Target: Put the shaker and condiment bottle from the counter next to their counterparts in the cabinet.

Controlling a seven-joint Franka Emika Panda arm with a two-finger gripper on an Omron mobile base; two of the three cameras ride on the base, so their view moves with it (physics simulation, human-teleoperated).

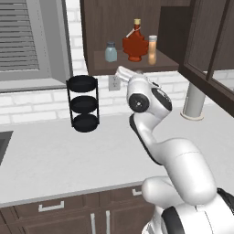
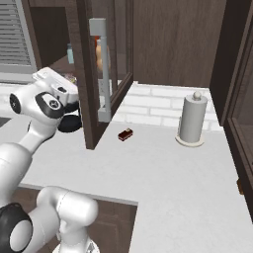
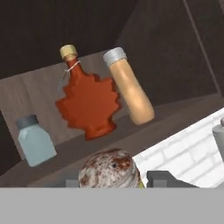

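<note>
The shaker's tan speckled cap (image 3: 110, 168) sits between my two dark fingertips, and the gripper (image 3: 114, 180) is shut on it, just below and in front of the cabinet shelf (image 3: 144, 127). In the left base view my hand (image 1: 120, 73) is raised under that shelf's (image 1: 137, 66) front edge. The orange condiment bottle (image 1: 152, 50) (image 3: 129, 92) stands on the shelf right beside the red maple-leaf bottle (image 1: 135, 44) (image 3: 89, 105). The pale blue-grey shaker (image 1: 110, 52) (image 3: 35, 141) stands at the shelf's left.
A black three-tier rack (image 1: 83, 103) stands on the counter (image 1: 68, 151) against the brick wall. The open glass-panelled cabinet door (image 2: 106, 74) hangs to my right. A paper towel roll (image 2: 191, 121) and a small dark red-and-black object (image 2: 125, 134) lie beyond it.
</note>
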